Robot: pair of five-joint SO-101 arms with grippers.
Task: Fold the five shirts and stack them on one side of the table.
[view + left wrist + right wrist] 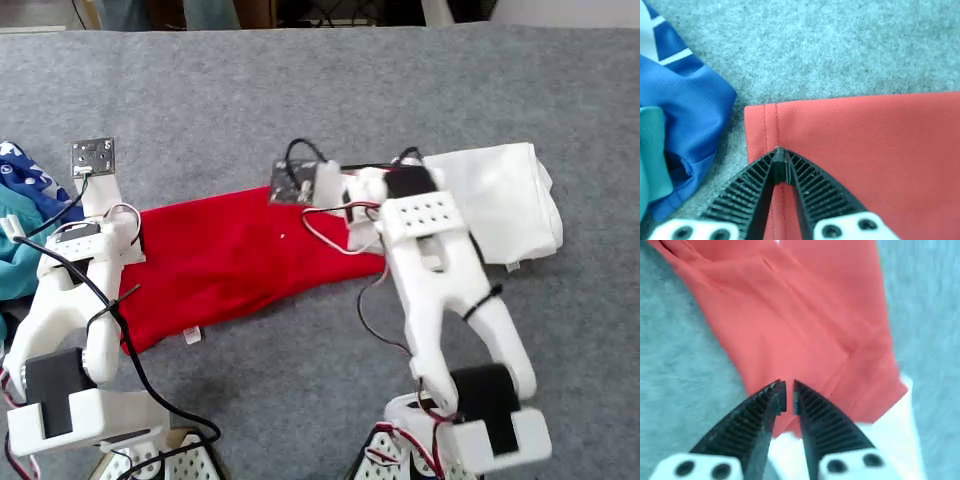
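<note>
Red shirt (240, 255): lies flat in a long band across the table (300, 90), stretched between the two arms.
Left gripper (781, 167): jaws pressed together on the stitched hem at the shirt's left end, close to the corner.
Right gripper (788, 392): jaws nearly together, a thin gap left, at the edge of the shirt's right end; by the look of it they hold nothing.
White shirt (500, 195): folded, on the right side of the table, just beside the red shirt's right end.
Blue shirt (685, 95): unfolded, heaped at the left edge with a teal shirt (15, 250).
Step in hand: likely the fold of the red shirt, only the left end held.
Next move: probably grip the right end, then lift both ends together and carry one edge over the other, keeping the cloth taut so it does not bunch.
</note>
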